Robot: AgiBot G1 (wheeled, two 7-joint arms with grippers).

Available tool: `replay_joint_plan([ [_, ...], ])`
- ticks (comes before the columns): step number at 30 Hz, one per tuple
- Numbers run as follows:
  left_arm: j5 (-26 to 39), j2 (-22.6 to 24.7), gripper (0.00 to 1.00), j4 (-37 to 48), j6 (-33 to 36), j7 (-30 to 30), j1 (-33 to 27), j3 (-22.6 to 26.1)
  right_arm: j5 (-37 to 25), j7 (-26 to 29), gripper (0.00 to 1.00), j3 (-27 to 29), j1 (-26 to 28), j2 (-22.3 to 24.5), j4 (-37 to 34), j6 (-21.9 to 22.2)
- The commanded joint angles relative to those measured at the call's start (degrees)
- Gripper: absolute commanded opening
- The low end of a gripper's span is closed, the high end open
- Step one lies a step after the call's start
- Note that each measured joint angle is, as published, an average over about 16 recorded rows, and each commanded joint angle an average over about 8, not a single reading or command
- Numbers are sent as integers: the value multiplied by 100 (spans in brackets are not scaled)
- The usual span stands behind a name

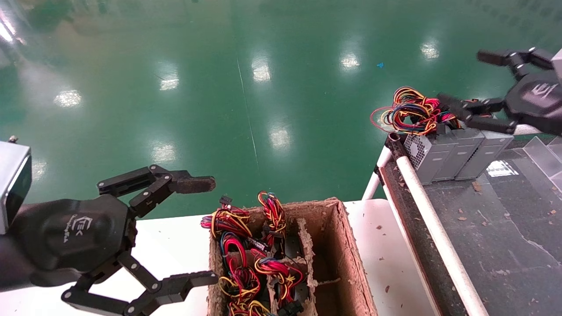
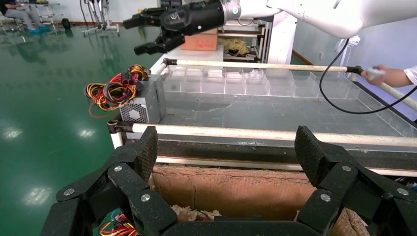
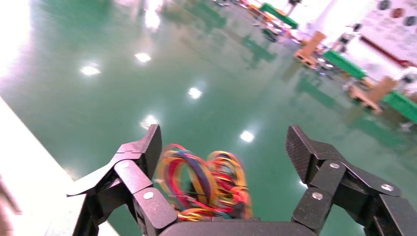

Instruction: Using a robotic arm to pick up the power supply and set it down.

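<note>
We see the right gripper at two o'clock, fingers spread, hovering above the power supply standing on the bench edge; the left gripper at eight o'clock is likewise released.

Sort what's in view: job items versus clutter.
Job: right gripper, open above the power supplies on the conveyor; cardboard tray of wired units.
Clutter: clear plastic bins, brown scraps; left gripper idle, open.

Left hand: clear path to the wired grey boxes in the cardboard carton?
Probably yes. The open left hand hovers beside the brown cardboard carton; its top is open, wire bundles exposed, nothing between them.
</note>
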Motion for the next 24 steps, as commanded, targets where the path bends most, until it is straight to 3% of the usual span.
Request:
replay_joint_plan([
  [1, 0, 0, 100, 0, 0, 0, 0, 0, 102, 88, 100, -16, -66, 13, 108, -99],
  [24, -2, -1, 100, 0, -1, 1, -1, 3, 1288, 1109, 100, -206, -828, 158, 1352, -1246],
])
